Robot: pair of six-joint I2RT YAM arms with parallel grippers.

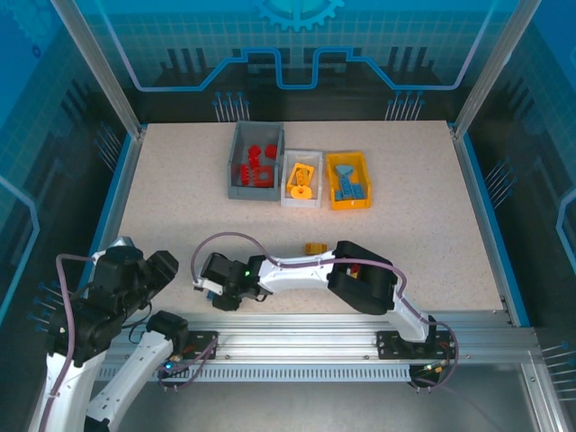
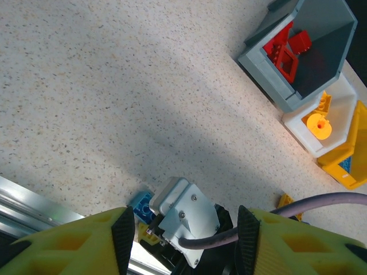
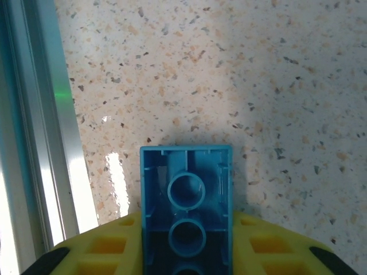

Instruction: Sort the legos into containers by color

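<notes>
The right wrist view shows the blue brick [image 3: 186, 206] close up: hollow side toward the camera, two round tubes, clamped by the right pincer [image 3: 186, 246] beside the rail [image 3: 51, 143] at the near edge of the counter [image 3: 258, 69]. From above, a grey bin [image 1: 236, 155], a white bin [image 1: 301, 203] and a yellow bin [image 1: 349, 206] sit toward the far edge. The left pincer [image 2: 184, 229] stands half open and empty.

No legible txt, labels, brand names or nos. anywhere; closest thing to a sign is a light-blue gear emblem [image 1: 298, 13] w/ circuit-style lines on the back wall panel [image 1: 180, 45], top centre, overhead view.
</notes>
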